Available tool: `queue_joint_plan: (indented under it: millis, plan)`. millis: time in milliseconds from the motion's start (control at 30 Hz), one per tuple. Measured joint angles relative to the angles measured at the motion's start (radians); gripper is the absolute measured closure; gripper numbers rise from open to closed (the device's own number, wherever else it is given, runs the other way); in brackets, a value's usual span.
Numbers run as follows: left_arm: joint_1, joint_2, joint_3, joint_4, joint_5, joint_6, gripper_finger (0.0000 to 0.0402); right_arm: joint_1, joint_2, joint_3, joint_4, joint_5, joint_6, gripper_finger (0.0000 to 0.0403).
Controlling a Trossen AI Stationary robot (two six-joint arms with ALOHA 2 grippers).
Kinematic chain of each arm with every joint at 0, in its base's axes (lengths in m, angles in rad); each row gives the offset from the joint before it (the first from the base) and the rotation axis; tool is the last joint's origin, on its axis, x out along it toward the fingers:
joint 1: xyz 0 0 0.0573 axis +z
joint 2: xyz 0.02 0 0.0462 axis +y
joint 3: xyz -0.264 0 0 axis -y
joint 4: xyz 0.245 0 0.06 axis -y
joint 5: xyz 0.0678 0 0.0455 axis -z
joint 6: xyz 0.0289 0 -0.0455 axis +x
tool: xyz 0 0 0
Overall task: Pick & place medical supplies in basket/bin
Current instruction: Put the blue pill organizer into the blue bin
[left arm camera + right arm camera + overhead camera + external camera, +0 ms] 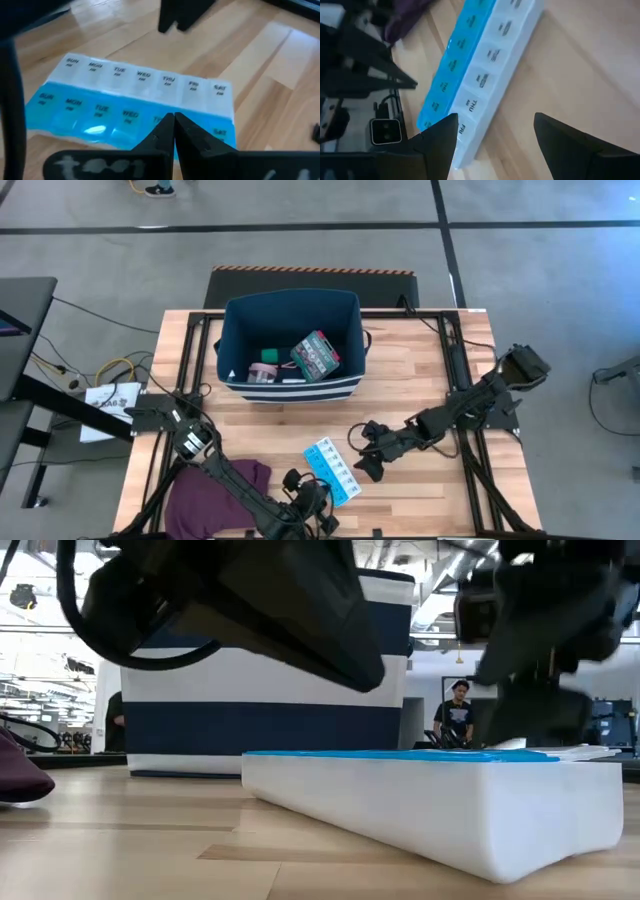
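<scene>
The light-blue and white pill organizer (332,470) lies flat on the table near its near edge, and shows also in the low view (430,802). My left gripper (173,125) is shut, its tips over the organizer's blue row (100,112). My right gripper (495,125) is open at the organizer's right end (470,107), one finger (442,132) beside it. The navy bin (290,330) stands farther back and holds the green-white flat box (316,357), the pink-white tape roll (263,372) and a green block (270,355). My left gripper's shut fingertips (165,131) show in front of the organizer's blue row near its SAT end (220,132); I cannot tell whether they touch it. My right gripper's one finger stands by the white row's FRI end (462,129); I cannot tell whether it touches.
The purple cloth (215,490) lies on the table's near left part, beside my left arm. Bare wood lies between the bin and the organizer (300,425). A person (457,710) stands in the room beyond the table.
</scene>
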Motion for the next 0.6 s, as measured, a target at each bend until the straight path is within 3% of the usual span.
queue_joint_plan:
  millis: [233, 600]
  plan:
    - [-0.005, 0.000, 0.000, -0.061, -0.008, -0.054, 0.0401, -0.021, 0.177, 0.006, 0.210, -0.116, 0.034, 0.0148]
    - [0.017, 0.000, 0.000, -0.128, 0.030, -0.097, 0.0401, -0.086, 0.276, 0.083, 0.213, -0.212, 0.019, 0.0148]
